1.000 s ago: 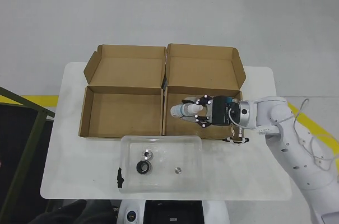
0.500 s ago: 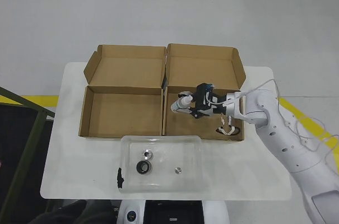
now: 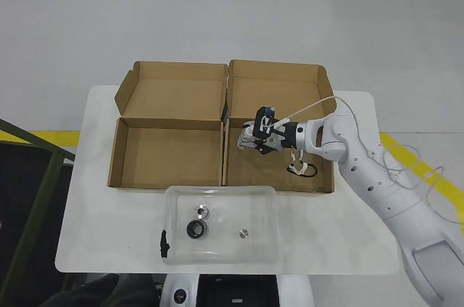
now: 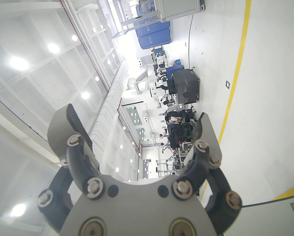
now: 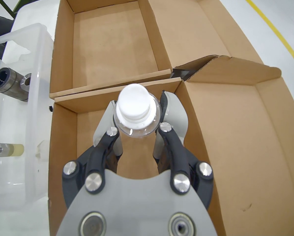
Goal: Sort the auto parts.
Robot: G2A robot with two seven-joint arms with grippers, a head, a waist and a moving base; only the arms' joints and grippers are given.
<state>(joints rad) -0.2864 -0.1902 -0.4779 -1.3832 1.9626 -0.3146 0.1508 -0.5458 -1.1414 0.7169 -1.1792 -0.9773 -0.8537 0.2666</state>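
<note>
Change: in the top view the right claw (image 3: pixel 251 137) sits higher in the frame than a second ago. It has gone from the middle of the right box (image 3: pixel 256 170) toward that box's upper left corner, and the forearm has swung up with it. The parts in the tub lie as they did.
Bottle and claw: a small clear bottle (image 5: pixel 134 104) with a white cap stands between the fingers (image 5: pixel 172 114) of the right claw (image 5: pixel 137 110). Its neck is at the fingertips and the cap pokes out past them.
Right claw: clenched on the bottle, one finger on each side of its shoulder.
Bottle's place: inside the outline of the right box (image 5: pixel 63 136), near the wall it shares with the left box (image 5: pixel 112 45). Whether it touches the floor, I cannot tell.
Left claw: the left claw (image 4: pixel 137 121) is spread wide with nothing in it, turned up toward the hall.
Tub: the clear tub (image 3: pixel 220 189) sits just below both boxes on the table (image 3: pixel 93 215). It holds a black bearing (image 3: pixel 195 229), a silver part (image 3: pixel 202 209) and a small pin (image 3: pixel 244 233).
Left box: the left box (image 3: pixel 166 157) is open, lower left of the claw.
</note>
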